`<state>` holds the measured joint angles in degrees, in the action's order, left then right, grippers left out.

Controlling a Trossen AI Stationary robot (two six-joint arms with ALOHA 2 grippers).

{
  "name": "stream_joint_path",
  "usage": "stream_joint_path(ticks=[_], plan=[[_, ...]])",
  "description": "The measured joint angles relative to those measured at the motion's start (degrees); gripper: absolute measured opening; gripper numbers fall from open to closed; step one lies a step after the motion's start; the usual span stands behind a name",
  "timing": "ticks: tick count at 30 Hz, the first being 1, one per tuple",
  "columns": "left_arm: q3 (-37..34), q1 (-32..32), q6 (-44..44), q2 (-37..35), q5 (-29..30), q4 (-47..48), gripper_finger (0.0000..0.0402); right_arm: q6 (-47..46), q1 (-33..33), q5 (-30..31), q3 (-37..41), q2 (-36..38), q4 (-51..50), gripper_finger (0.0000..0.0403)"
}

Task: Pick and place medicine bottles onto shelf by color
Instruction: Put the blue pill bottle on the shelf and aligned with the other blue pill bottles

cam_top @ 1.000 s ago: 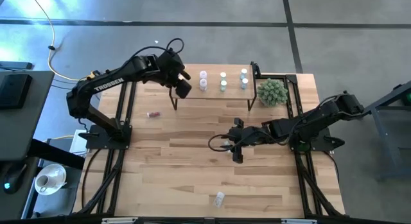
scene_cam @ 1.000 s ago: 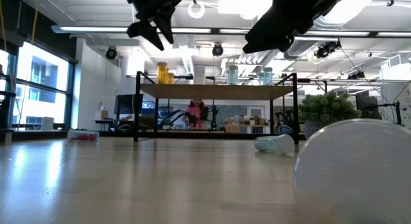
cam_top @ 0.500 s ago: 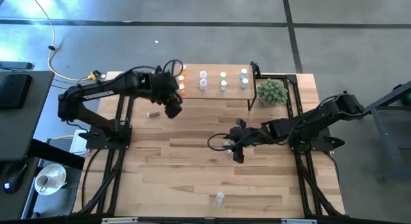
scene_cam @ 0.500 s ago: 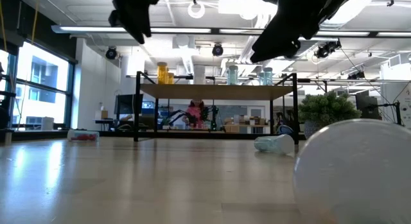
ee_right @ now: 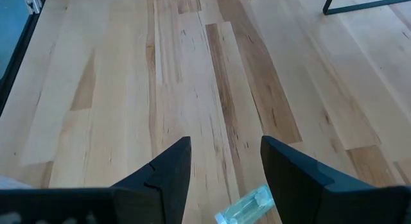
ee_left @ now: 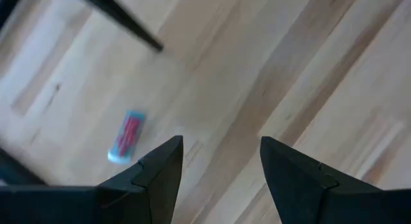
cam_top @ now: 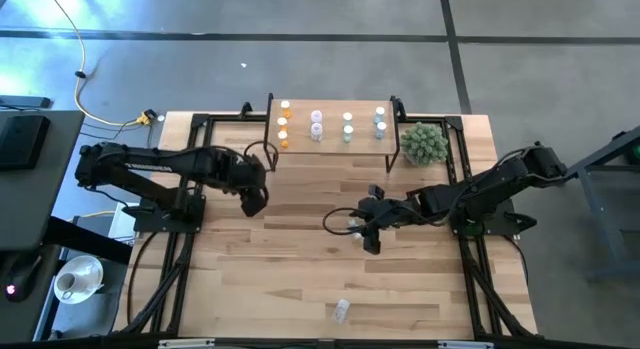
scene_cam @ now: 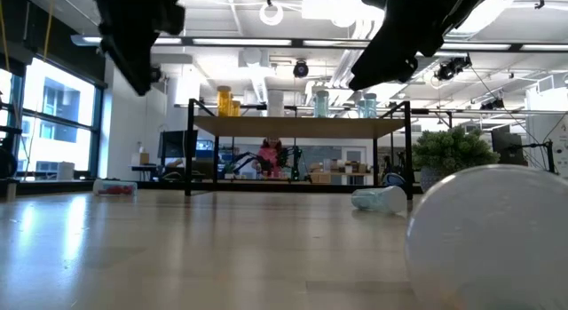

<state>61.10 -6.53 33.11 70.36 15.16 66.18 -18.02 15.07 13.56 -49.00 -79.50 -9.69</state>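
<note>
Medicine bottles stand on the shelf [cam_top: 330, 139] at the table's far edge: two orange [cam_top: 284, 123], two pink [cam_top: 316, 126], two green [cam_top: 347, 128] and two blue [cam_top: 380, 122]. A pink bottle [ee_left: 126, 135] lies on the tabletop beneath the left gripper [ee_left: 220, 161], whose fingers are apart and empty. A pale green bottle [ee_right: 250, 203] lies under the right gripper [ee_right: 225, 165], also parted and empty. Another bottle [cam_top: 341, 310] lies near the front edge. No writing is readable. The light-wood table [cam_top: 300, 279] stands on a grey floor, with a spiky plant ball [cam_top: 423, 142] beside the shelf.
</note>
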Motion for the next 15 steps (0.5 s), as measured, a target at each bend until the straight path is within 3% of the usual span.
stream_joint_path(ticks=[9,15], plan=[[-9.30,-0.22,0.78,-0.03,-0.38,-0.40,0.0197,0.02,0.02,0.00,0.01,0.00,-0.02,0.0179],[-14.35,-5.19,-0.69,-0.01,-0.18,-2.61,0.0197,0.04,0.00,0.00,-0.01,0.00,0.00,0.0179]])
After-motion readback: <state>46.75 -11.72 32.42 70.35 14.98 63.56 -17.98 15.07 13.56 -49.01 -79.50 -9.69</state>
